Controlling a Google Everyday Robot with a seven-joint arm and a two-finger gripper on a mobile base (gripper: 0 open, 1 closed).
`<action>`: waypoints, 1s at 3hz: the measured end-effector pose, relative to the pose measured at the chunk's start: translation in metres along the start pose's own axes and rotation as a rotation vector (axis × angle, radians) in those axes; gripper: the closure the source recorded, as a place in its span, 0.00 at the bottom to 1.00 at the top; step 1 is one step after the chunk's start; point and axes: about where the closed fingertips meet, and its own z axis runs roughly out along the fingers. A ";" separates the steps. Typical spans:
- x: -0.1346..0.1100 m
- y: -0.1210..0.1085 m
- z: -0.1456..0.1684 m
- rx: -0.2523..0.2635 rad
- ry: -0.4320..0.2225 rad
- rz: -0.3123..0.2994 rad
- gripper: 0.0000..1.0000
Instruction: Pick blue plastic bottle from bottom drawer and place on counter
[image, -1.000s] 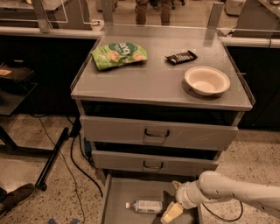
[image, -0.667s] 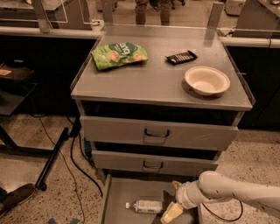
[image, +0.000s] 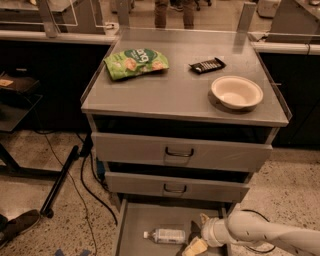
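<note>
Blue plastic bottle (image: 165, 235) lies on its side on the floor of the bottom drawer (image: 131, 222), at the lower centre of the frame, with its white cap pointing left.

1. Grip state. The fingers (image: 195, 247) of the gripper (image: 199, 233) stand apart and hold nothing. The gripper sits inside the drawer just right of the bottle's base. You cannot tell from this view whether a pad touches the bottle. The white arm (image: 270, 235) enters from the lower right corner.

2. Step in hand. Treat this as the approach to the grasp; the pick is not yet made.

3. Next move. Set one finger on each long side of the bottle body, then close. Expect a light, round bottle lying flat to roll or slide if one pad arrives first, so close squarely.

4. Edges. The front of the middle drawer (image: 175, 187) and of the top drawer (image: 180, 152) stand above the bottle in the frame. Judge that you must draw it toward the bottom edge of the frame before you raise it. The drawer's left wall is near the cap.

5. Open room. On the counter (image: 175, 97), the centre and lower left are bare. Avoid the bowl (image: 236, 92) at the right, the green snack bag (image: 136, 63) at the upper left and the dark wrapper (image: 207, 65) at the upper centre.
</note>
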 end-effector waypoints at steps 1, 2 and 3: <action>0.000 0.000 0.002 0.000 -0.001 0.002 0.00; 0.000 0.002 0.005 -0.016 -0.010 0.008 0.00; -0.005 -0.002 0.026 -0.033 -0.072 -0.013 0.00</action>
